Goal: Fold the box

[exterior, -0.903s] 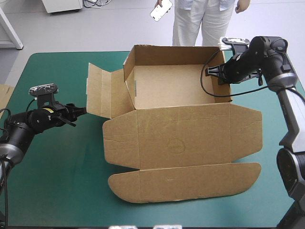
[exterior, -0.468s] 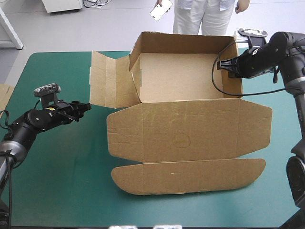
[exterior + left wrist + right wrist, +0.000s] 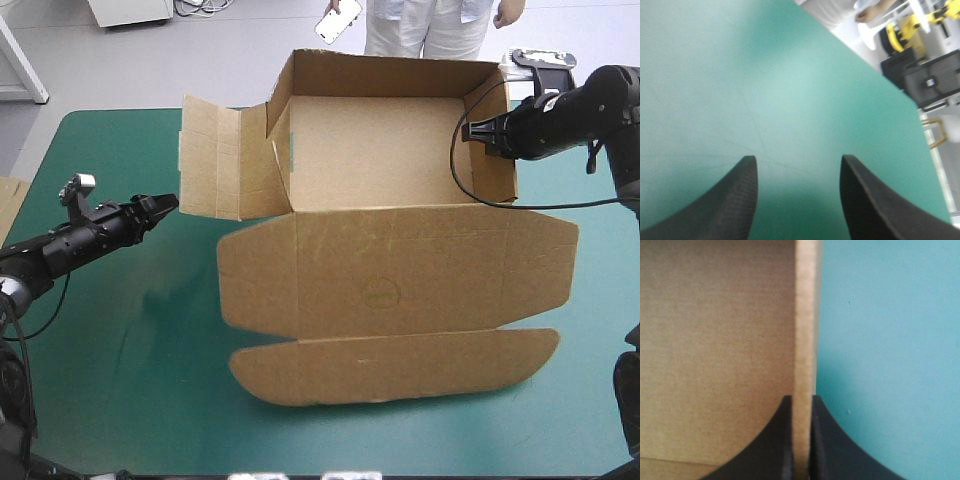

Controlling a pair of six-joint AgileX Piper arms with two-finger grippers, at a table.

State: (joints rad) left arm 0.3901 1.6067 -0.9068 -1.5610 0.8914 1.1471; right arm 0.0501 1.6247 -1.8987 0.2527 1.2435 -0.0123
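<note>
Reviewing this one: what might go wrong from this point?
1. The right gripper pinches only the box's right wall edge; a pull might bend the board or let it slip.
2. The left side flap lies splayed open, and the open left gripper beside it may shove the box instead of folding it.

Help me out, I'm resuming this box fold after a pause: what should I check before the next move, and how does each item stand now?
1. Right claw shut on the box's right wall: ok.
2. Left claw open and empty: ok.
3. Left flap tucked in: not ok, it spreads outside the tray.
4. Left claw aimed at that flap: not ok, its wrist view shows only the teal-green cover.
5. Lid lying flat on the cover: ok.
6. Box base sitting flat on the cover: cannot tell.
</note>
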